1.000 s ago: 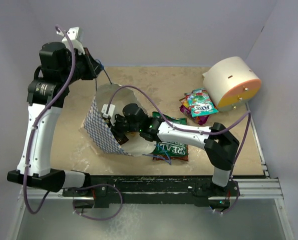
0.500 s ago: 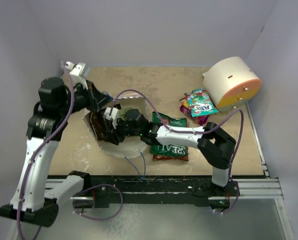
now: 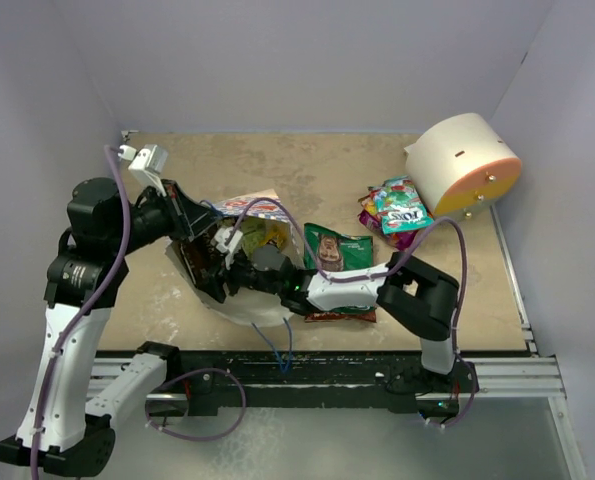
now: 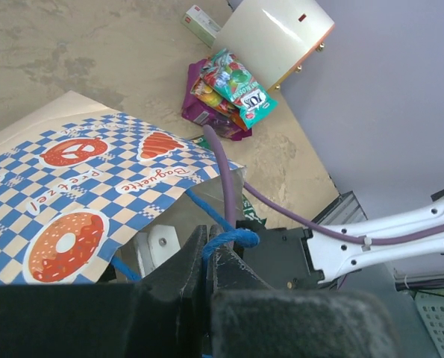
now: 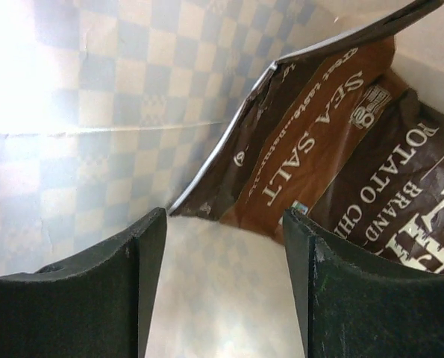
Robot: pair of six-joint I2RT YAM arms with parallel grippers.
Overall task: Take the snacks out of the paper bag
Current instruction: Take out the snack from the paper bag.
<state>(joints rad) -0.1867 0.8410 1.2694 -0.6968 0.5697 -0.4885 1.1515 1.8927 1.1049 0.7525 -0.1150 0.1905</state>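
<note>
The paper bag (image 3: 258, 306) lies on its side at the table's left-middle; its blue-and-white checkered outside (image 4: 95, 186) shows in the left wrist view. My left gripper (image 3: 197, 222) is shut on a blue string handle (image 4: 233, 239) at the bag's mouth. My right gripper (image 3: 227, 265) reaches into the bag, jaws open and empty (image 5: 225, 224). A brown "SEA SALT" potato chip bag (image 5: 333, 156) lies just ahead of the right fingertip, inside the bag. A green-and-brown "REAL" chip bag (image 3: 338, 250) lies on the table right of the paper bag. Teal, pink and purple candy bags (image 3: 397, 210) lie at the back right.
A cream cylinder with an orange face (image 3: 465, 165) stands at the back right corner, next to the candy bags (image 4: 229, 82). A small box (image 4: 201, 22) lies beside it. The bag's other blue string (image 3: 282, 350) hangs over the table's near edge.
My left arm has come down and forward with the handle, and the bag has dropped from upright to lying flatter. My right gripper has gone deeper into the bag.
</note>
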